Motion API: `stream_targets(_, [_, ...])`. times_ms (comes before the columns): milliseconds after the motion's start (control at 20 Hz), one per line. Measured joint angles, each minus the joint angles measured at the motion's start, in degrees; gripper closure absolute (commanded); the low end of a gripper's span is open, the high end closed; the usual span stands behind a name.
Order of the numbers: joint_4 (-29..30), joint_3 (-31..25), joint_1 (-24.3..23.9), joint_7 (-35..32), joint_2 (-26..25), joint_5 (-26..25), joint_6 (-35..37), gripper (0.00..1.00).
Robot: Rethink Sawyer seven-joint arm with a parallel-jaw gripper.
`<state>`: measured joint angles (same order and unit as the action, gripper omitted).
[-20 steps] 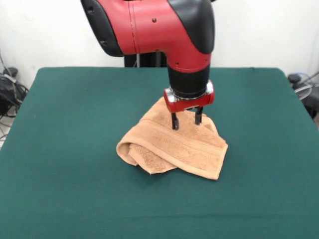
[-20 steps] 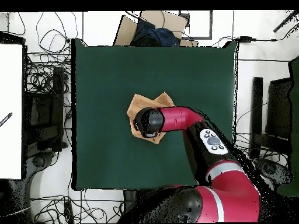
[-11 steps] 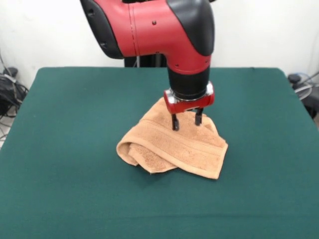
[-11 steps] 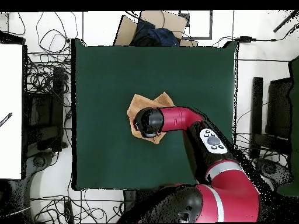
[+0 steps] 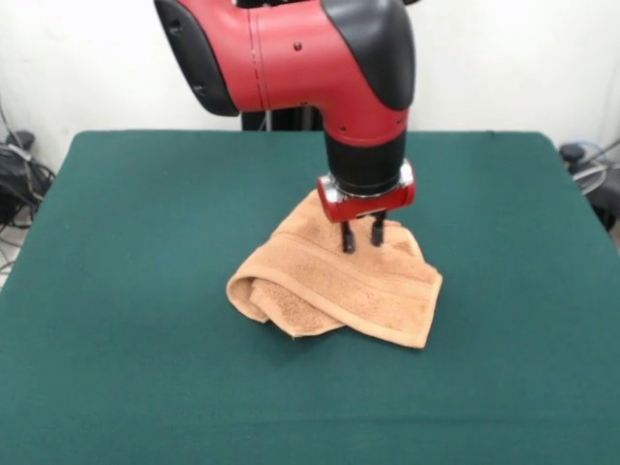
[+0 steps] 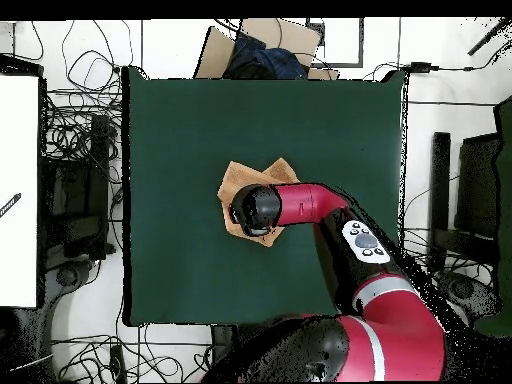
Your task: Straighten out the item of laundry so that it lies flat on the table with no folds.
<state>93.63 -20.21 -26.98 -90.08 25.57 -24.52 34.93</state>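
Peach-orange towel [image 5: 339, 286] lying crumpled near the middle of the green bench [image 5: 126, 242], well apart from all four edges. Folded over itself in several layers: a rolled fold at the corner of the towel toward the left edge of the bench in the front view, a woven border band running diagonally across the top layer, a flat corner pointing toward the near edge on the right. No tag discernible from either view.

Red and black arm [image 5: 310, 58] coming down over the towel's far part. Gripper [image 5: 361, 235] pointing straight down, two dark fingers [image 5: 347, 238] still well apart, tips at the towel's upper surface on the far side of the bundle. Pinched on cloth or merely resting there: cannot tell, since the tips blend into the terry folds.

From overhead, the arm's black wrist covering the towel's centre, only peach corners [image 6: 236, 180] showing around it toward the far and left sides of the bench [image 6: 180, 120]. Towel roughly central on the bench there too. Cables, a cardboard box [image 6: 262, 40] and equipment lying off the bench on the floor around it.
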Motion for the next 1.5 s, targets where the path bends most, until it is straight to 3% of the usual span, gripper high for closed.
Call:
stream_targets(950, [-0.27, -0.06, -0.1, 0.0, 0.05, 0.34, 0.01, 1.0])
stream_targets(1500, [3.92, -0.72, -2.24, 0.0, 8.49, 6.92, 0.43, 1.0])
